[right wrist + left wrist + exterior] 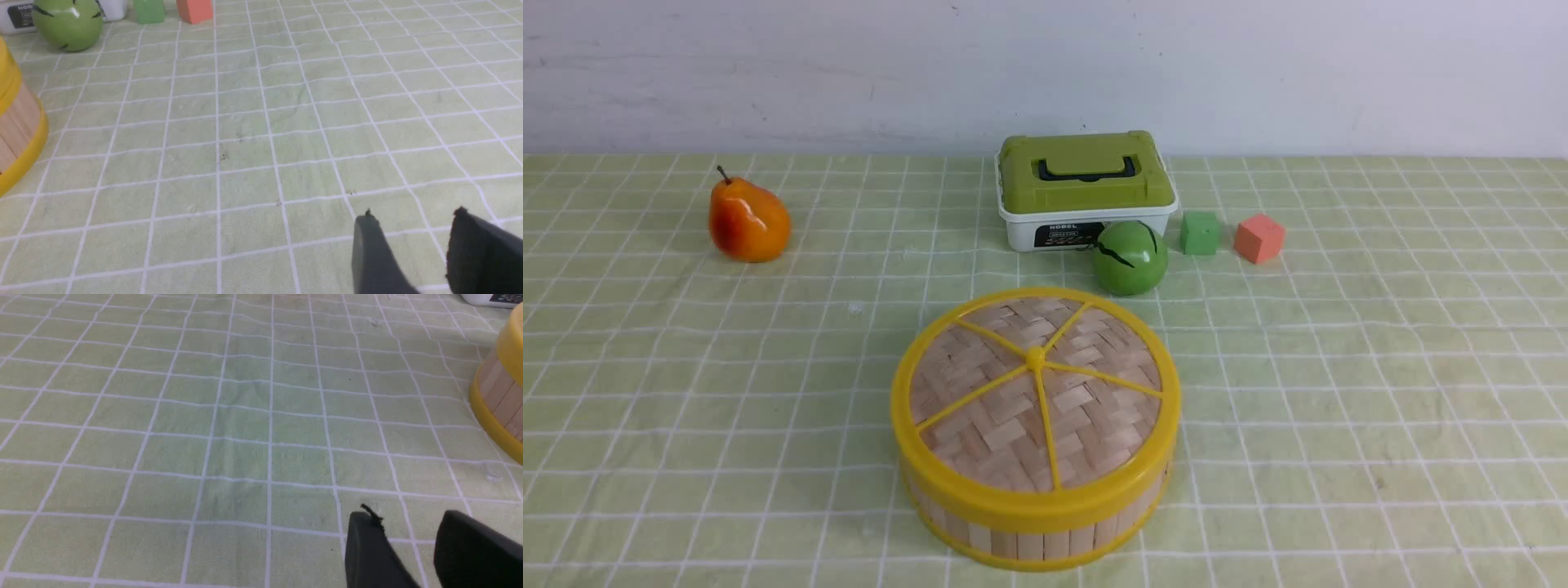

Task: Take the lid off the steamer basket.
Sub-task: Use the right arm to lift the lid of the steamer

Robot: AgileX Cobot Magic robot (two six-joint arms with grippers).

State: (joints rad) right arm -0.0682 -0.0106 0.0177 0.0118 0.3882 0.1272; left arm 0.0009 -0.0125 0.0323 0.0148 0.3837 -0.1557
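Front view: lid [1036, 392] shut on the basket [1025, 535], both grippers off to the sides

The front view shows the basket on the green checked cloth [686, 408], near the middle and towards the near edge. The lid lies flat on top of it. Its yellow rim is seated all round the basket's upper rim, and the five spokes meet at the centre knob.

Behind the basket and apart from it stands a white box [1086, 192] with a green top and a black handle. A green ball [1130, 257] with black marks lies at the box's front right corner; whether the two touch I cannot tell. To the right of the ball sit a green cube [1201, 233] and then a pink cube [1259, 238], with a small gap between them. A pear [748, 219] stands far to the left, well apart from everything else.

The left wrist view shows the left gripper [404, 516] over bare cloth. Its two black fingers [367, 551] are spread, with only cloth between them, and they pinch nothing. The basket's slat wall and yellow rims show at the picture's edge, clear of the fingers.

In the right wrist view the right gripper [412, 216] is likewise spread over bare cloth and holds nothing. The basket is at the left edge of that picture, well apart from the fingertips, with the ball, box and cubes beyond it.
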